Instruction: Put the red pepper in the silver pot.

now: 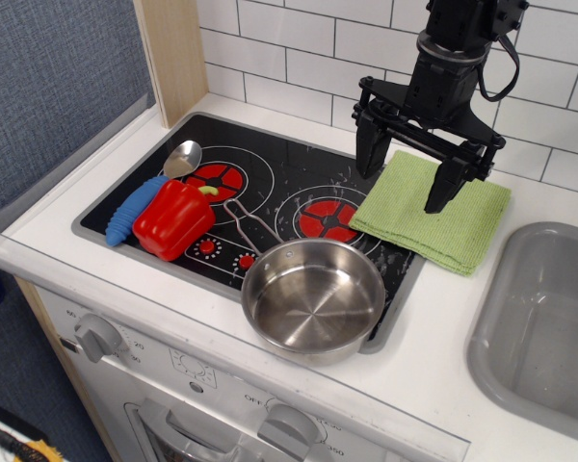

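Gripper (407, 176) hanging above the green cloth (433, 210), jaws spread wide, gripping nothing, touching nothing. Red pepper (173, 219) lying on the stovetop (270, 183), left of the silver pot (313, 298), apart from it, open stove surface showing between them. Blue-handled spoon (143, 200) touching the pepper's far-left side. Pot sitting at the stovetop's front edge, holding nothing. Grey sink (544, 322) lying right of the pot.

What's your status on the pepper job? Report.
Gripper open, jaws above green cloth. Red pepper on stovetop, untouched. Silver pot empty. Path clear.
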{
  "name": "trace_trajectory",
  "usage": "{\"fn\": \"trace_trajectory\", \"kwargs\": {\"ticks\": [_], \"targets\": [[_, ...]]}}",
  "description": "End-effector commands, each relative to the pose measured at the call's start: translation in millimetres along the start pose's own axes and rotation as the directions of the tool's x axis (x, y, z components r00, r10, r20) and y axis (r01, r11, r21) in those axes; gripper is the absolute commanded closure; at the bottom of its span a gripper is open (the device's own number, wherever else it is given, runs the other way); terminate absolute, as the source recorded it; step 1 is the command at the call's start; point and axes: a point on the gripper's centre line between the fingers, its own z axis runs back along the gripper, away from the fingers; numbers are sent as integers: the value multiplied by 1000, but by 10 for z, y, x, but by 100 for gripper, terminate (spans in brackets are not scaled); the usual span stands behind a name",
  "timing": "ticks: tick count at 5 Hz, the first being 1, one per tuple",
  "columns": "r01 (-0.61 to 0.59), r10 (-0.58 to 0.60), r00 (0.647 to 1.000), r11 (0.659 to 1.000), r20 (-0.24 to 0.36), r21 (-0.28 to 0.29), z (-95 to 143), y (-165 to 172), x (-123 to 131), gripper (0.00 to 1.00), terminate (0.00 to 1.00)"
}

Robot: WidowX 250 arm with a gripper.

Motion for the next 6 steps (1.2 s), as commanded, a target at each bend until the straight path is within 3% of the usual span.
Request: {"fn": "trace_trajectory", "kwargs": {"ticks": [1, 3, 4, 5, 6], "targets": [[0, 0, 1000, 1000, 0, 0, 0, 0, 0, 0, 0], [-70, 67, 994, 997, 84, 23, 202, 403, -398, 0, 0], [-68, 61, 994, 995, 91, 76, 309, 674, -821, 0, 0], [-130, 126, 988, 991, 91, 42, 173, 1011, -1291, 0, 0], [-210, 209, 975, 978, 73, 3, -59, 1330, -1513, 0, 0]]}}
